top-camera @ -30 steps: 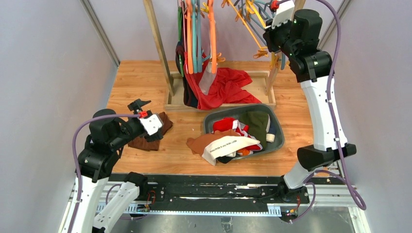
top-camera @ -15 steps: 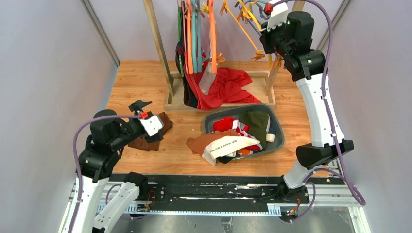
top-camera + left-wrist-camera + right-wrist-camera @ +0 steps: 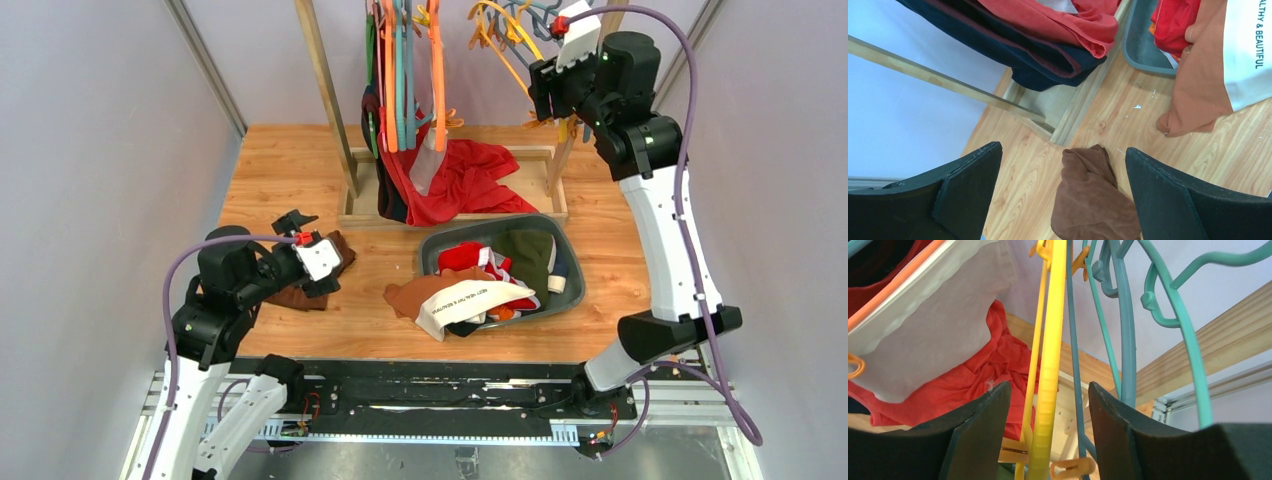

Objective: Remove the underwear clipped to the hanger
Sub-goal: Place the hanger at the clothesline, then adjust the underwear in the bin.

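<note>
The right arm (image 3: pixel 660 220) has swung in among the hangers, and its jaws have just sprung apart. Far left, the left jaws gape wide above a brown cloth (image 3: pixel 1088 200) on the tabletop (image 3: pixel 290 160), holding nothing. On the rack, the pale brief (image 3: pixel 428 165) hangs straight down, clipped to the orange hanger (image 3: pixel 437 70). The right jaws straddle a yellow hanger (image 3: pixel 1054 315) without gripping it. That brief lies off to their left, and the right arm looks nearer to it.

Left arm (image 3: pixel 215 300) folded low by the table's (image 3: pixel 290 165) left edge, left gripper (image 3: pixel 1063 165) spread wide; right arm (image 3: pixel 668 235) reared tall over the far right corner, right gripper (image 3: pixel 1048 392) parted.
</note>
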